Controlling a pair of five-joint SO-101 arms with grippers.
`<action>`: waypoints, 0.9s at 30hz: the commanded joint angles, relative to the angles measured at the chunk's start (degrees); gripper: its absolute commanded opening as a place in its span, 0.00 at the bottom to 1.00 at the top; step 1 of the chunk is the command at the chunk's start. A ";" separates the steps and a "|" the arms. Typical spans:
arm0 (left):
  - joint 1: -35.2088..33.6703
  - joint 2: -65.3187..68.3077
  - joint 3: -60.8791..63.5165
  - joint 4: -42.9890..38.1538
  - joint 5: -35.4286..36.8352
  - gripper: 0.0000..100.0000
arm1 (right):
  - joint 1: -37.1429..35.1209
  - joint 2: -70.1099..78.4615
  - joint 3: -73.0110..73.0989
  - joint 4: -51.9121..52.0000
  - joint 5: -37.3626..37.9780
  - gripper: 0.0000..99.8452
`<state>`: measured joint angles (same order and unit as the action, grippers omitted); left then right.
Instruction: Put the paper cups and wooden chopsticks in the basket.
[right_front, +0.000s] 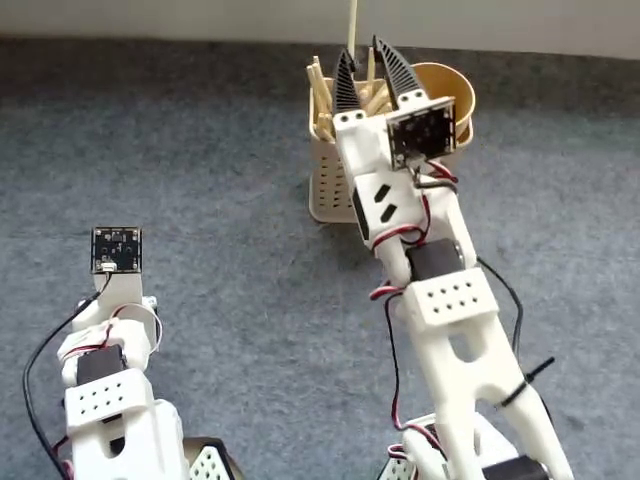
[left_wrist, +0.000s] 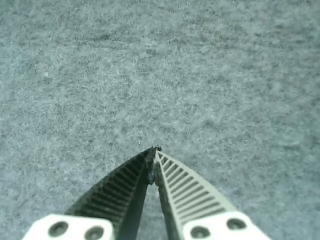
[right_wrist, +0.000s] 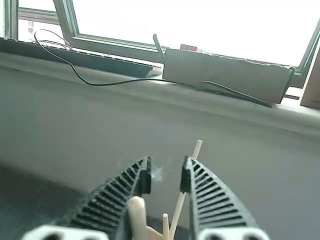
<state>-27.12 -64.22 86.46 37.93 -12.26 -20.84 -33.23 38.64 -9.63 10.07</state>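
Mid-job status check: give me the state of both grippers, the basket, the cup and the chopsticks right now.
Basket: upright on the carpet, loaded.
Paper cup: inside the basket, mouth up.
Wooden chopsticks: standing on end in the basket, leaning.
Tall chopstick: rises between the right gripper's fingers, not clamped.
Right gripper: open, above the basket.
Left gripper: shut, empty, over bare carpet.

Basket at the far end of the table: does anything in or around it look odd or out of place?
One chopstick stands nearly upright, poking well above the other chopsticks bundled in the basket, close by the open right gripper. The paper cup sits in the basket normally; nothing looks spilled or damaged.
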 joint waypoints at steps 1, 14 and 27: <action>1.27 -0.92 -0.40 -0.97 -0.44 0.01 | -0.66 -6.90 -0.13 4.09 -0.09 0.04; 1.36 -0.92 -0.40 -0.97 -0.44 0.01 | -0.66 -20.18 11.74 10.86 0.00 0.01; 1.36 -0.92 -0.40 -0.97 -0.44 0.01 | -0.66 -19.38 17.36 10.77 -0.26 0.02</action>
<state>-27.12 -64.22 86.46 37.93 -12.26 -20.84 -52.31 56.31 0.92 9.98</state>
